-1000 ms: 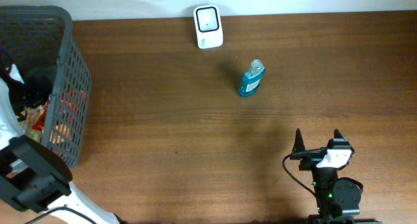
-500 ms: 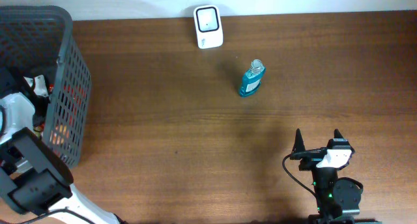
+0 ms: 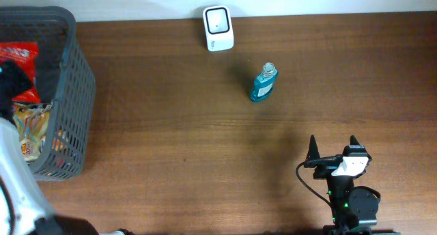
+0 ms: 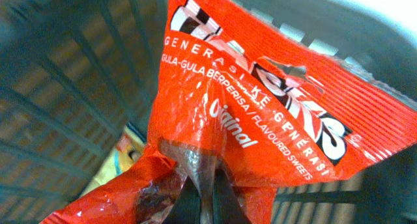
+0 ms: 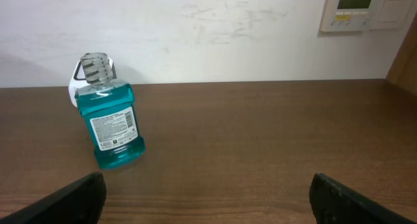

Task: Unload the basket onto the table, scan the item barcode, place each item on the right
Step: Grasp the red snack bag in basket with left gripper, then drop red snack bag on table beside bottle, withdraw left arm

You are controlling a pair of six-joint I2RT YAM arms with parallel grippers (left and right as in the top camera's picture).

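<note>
- Since the earlier overhead picture, the left gripper (image 4: pixel 202 182) has been closed from wide open. The red sweets packet (image 4: pixel 260 113) has been brought up into view at the far end of the grey basket (image 3: pixel 76 91).
- The left arm (image 3: pixel 17 184) has been swung round, so that its white link now fills the bottom-left corner of the overhead view.
- The right gripper (image 3: pixel 334 145), the mouthwash bottle (image 3: pixel 263 83) and the scanner (image 3: pixel 218 28) are found where they were.
- The left fingers (image 4: pixel 195 191) are pressed together on a crumpled fold at the lower edge of the packet, which is pinched between them.
- Above and to the right of the fingers the packet is spread with its printed face to the wrist camera; "Original" and "flavoured sweets" can be read on it.
- The basket's slatted walls are seen round the packet, and a yellow-orange packet (image 4: pixel 124 162) lies lower down inside.
- From overhead, the red packet is seen within the basket's outline, by its far-left side, over other packets.
- The right gripper's fingers are spread wide with nothing between them, and it is held low over the near part of the table (image 3: pixel 171 139).
- The bottle stands upright, its label turned to the right wrist camera, well apart from the right gripper.
- The scanner sits at the table's far edge, beyond and left of the bottle, not touching it.
</note>
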